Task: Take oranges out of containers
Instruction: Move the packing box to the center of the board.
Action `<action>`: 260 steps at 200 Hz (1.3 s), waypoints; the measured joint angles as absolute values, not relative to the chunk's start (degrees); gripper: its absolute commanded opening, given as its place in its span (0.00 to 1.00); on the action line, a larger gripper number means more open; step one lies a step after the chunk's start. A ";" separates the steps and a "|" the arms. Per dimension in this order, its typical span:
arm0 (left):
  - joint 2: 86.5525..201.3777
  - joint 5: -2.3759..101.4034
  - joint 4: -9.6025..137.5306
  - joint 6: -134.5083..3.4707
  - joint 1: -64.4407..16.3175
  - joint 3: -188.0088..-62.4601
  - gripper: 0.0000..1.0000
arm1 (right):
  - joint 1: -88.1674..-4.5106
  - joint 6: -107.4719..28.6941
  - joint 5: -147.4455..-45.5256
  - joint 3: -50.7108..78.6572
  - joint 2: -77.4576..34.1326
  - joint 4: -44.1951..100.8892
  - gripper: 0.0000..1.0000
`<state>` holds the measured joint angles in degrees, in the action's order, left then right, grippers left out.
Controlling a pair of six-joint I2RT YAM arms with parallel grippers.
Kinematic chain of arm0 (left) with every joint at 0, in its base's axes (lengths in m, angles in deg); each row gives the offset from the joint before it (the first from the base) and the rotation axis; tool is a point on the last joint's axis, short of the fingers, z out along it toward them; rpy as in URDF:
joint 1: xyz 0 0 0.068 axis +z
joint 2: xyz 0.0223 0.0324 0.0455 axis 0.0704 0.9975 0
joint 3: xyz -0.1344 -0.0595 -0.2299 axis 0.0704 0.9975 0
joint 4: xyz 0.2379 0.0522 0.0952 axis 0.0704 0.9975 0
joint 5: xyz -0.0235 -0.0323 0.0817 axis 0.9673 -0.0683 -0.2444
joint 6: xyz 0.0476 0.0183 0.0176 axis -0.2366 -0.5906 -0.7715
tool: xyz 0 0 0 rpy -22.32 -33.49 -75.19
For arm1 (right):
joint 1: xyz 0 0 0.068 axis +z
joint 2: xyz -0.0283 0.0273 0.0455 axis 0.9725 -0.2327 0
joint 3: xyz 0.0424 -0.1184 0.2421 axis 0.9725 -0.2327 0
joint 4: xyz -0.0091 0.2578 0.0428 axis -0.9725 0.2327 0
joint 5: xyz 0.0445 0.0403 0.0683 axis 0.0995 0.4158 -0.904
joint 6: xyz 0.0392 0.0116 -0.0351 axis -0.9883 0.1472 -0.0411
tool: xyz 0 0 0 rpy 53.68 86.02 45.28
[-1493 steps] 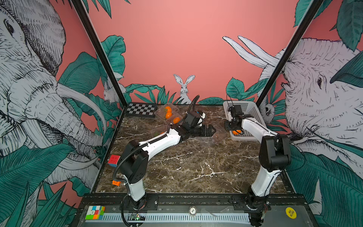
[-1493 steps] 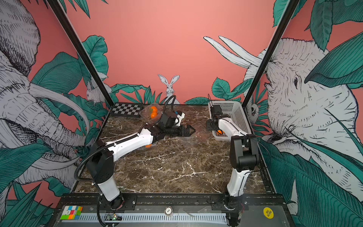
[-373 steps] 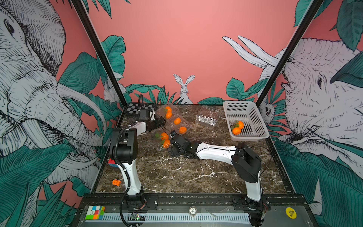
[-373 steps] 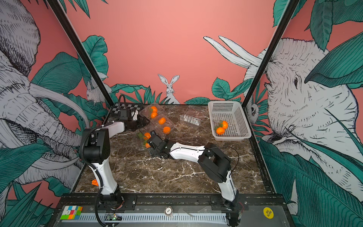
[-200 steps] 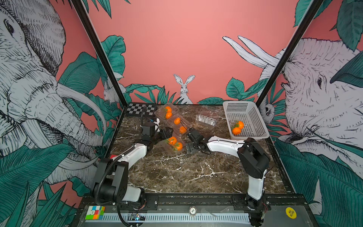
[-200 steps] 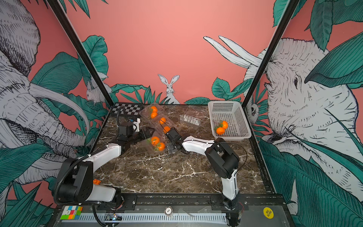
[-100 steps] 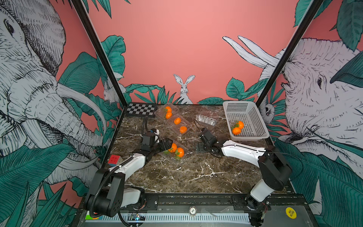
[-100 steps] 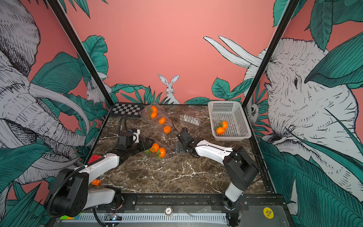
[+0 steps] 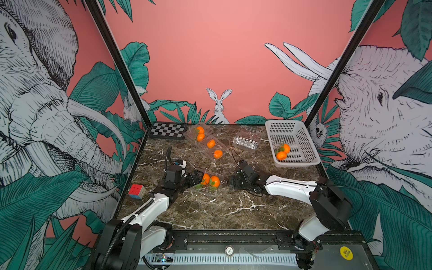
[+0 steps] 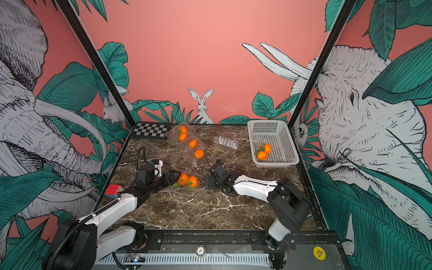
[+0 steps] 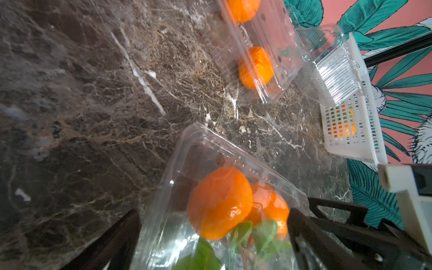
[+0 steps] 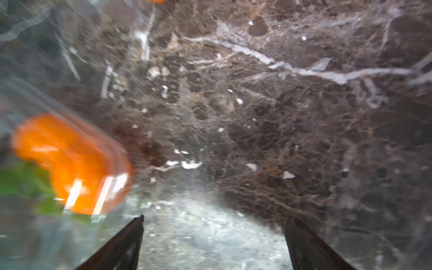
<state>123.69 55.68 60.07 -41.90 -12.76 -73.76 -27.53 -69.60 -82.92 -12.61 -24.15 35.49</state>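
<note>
Bracing the near box (image 11: 191,149) at mid-table: left gripper (image 9: 197,179) straddles its end, fingers spread wide, no squeeze evident. Two oranges (image 9: 214,181), leaves on, lie inside; lid looks still down. Right gripper (image 9: 231,182) sits just beside the box's other end, apart from it, fingers parted over bare marble (image 12: 257,117), nothing held; wrist view blurred.

Step, by my reading: pop the lid. Left should pin the base low and lightly, since thin plastic buckles. Right should catch the lid's lip and lift toward the hinge, not sideways, or the box skids. Then fruit one at a time to the basket (image 9: 304,149), where two sit. Back boxes (image 9: 205,140) remain full, except the empty one by the basket.
</note>
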 measured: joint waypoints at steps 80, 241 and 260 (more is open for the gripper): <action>127.08 53.51 54.28 -34.45 -22.01 -72.16 0.99 | -27.88 -75.87 -92.04 -11.25 -29.07 25.13 0.69; 153.74 52.60 49.82 -32.26 -27.45 -97.21 0.99 | -49.43 -67.41 -100.17 -5.53 -30.66 29.99 0.78; 153.74 52.64 50.04 -33.29 -27.43 -97.84 0.99 | -50.87 -65.07 -100.69 -8.65 -28.17 30.36 0.77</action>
<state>153.74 52.64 50.04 -33.29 -27.43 -97.84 -50.87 -65.07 -100.69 -8.65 -28.17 30.36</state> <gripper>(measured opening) 0.991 0.781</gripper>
